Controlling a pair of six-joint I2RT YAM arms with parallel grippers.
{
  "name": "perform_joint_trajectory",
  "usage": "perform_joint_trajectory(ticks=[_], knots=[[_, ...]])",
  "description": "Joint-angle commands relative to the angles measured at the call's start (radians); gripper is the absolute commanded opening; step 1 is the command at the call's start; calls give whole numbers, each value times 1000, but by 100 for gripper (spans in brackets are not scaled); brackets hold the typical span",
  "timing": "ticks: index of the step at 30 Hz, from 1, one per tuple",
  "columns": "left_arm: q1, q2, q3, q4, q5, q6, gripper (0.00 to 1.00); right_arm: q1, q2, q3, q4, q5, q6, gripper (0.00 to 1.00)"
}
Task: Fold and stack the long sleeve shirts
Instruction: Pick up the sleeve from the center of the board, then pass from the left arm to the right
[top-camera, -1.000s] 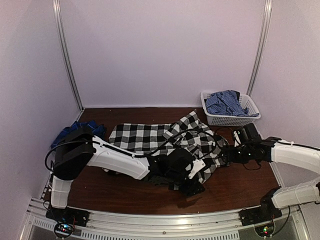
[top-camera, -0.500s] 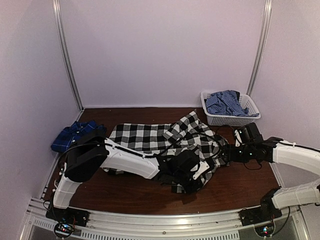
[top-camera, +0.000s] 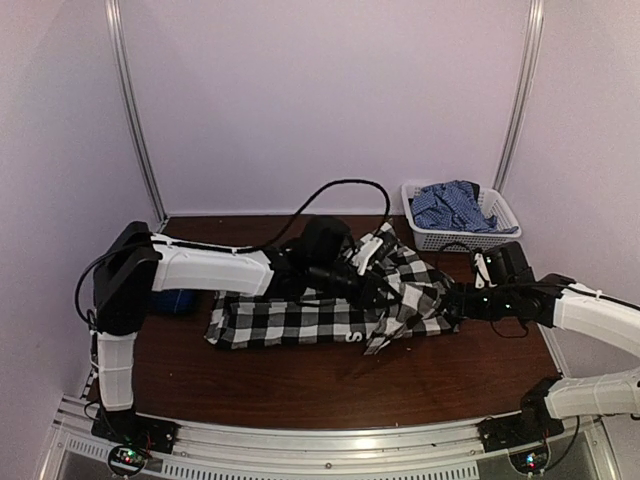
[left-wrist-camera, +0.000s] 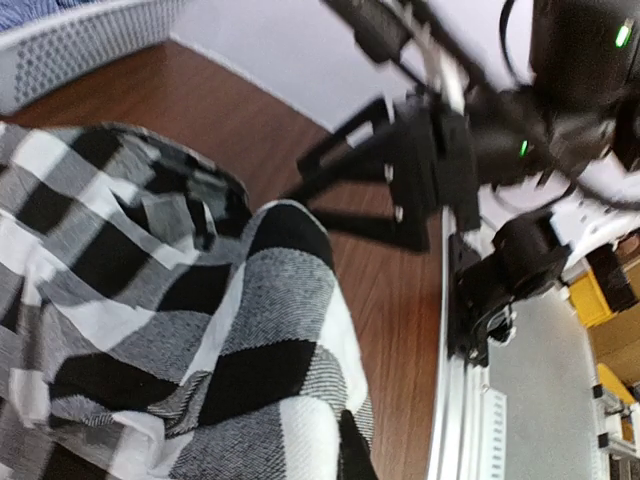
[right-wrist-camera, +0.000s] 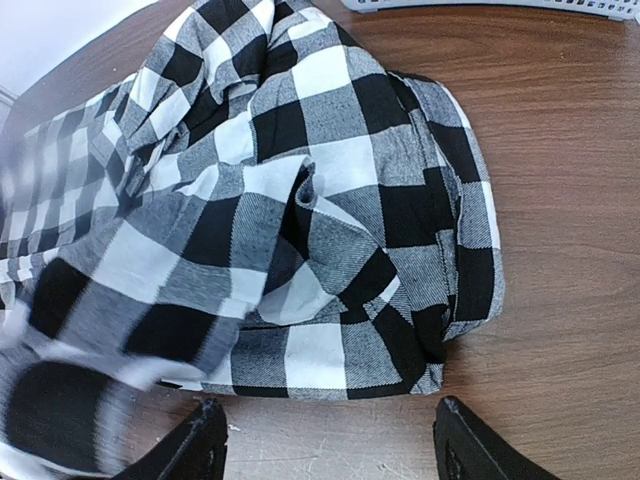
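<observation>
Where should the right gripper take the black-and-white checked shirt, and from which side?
Take the checked shirt at its folded end nearest the right arm, coming in low from that side. That end lies flat in stacked layers on the bare table, and the open right gripper faces it.

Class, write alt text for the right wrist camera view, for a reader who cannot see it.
A crumpled black-and-white checked cloth shirt lies on a brown wooden table, filling most of the view. Two black fingers of the right gripper stand apart at the bottom edge, empty; a white plastic basket's rim crosses the top.
</observation>
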Motion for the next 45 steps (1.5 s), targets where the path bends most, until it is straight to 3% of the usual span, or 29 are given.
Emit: perform_joint_trajectory(ticks=[1, 9, 21, 30, 45], knots=[[111, -53, 40, 162, 184, -160, 0, -7, -12, 45, -10, -13, -13, 72], [258, -27, 49, 401, 295, -413, 0, -7, -16, 31, 6, -23, -12, 72], [274, 159, 339, 311, 360, -477, 0, -7, -19, -7, 67, -67, 0, 72], [265, 193, 280, 415, 384, -550, 0, -7, 14, -57, 345, -315, 11, 79], [253, 155, 189, 431, 450, -526, 0, -17, 196, 92, 603, -465, -36, 94]])
